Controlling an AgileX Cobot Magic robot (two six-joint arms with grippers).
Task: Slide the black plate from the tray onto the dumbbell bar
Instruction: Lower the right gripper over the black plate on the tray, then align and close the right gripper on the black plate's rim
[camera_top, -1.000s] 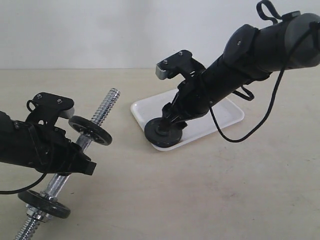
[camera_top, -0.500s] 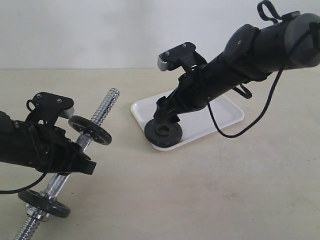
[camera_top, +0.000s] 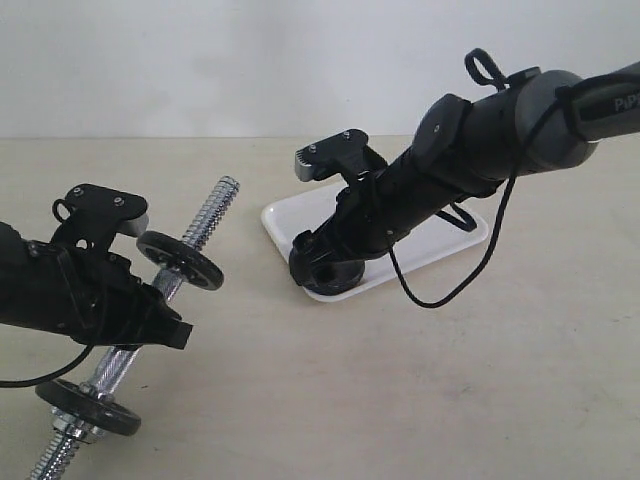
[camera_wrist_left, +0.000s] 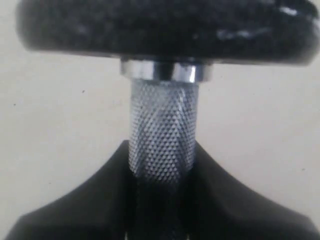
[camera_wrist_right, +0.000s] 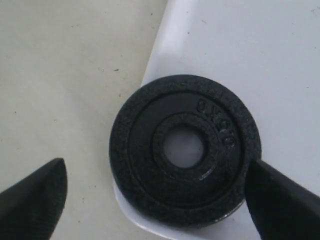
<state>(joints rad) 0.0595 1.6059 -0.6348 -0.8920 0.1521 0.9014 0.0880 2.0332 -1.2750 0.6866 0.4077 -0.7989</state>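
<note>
The black plate (camera_wrist_right: 185, 150) lies flat on the near corner of the white tray (camera_wrist_right: 260, 55), slightly overhanging its rim. My right gripper (camera_wrist_right: 155, 205) is open and straddles it: one finger (camera_wrist_right: 280, 200) sits at the plate's edge, the other (camera_wrist_right: 32, 197) stands well clear over the table. In the exterior view this gripper (camera_top: 322, 262) covers most of the plate (camera_top: 340, 277) on the tray (camera_top: 278, 222). My left gripper (camera_top: 150, 312) is shut on the knurled middle of the dumbbell bar (camera_top: 207, 222), holding it tilted. The bar (camera_wrist_left: 162, 125) runs out from the left gripper (camera_wrist_left: 162, 200).
Two wider black discs sit on the bar, one (camera_top: 181, 260) just past my left gripper and one (camera_top: 88, 406) near the bar's lower end. The upper disc (camera_wrist_left: 165, 30) fills the top of the left wrist view. A black cable (camera_top: 470, 275) hangs from the right arm.
The right arm has swung left and lowered, bringing its open fingers down around the plate. The plate, the bar and the left arm have not moved.
</note>
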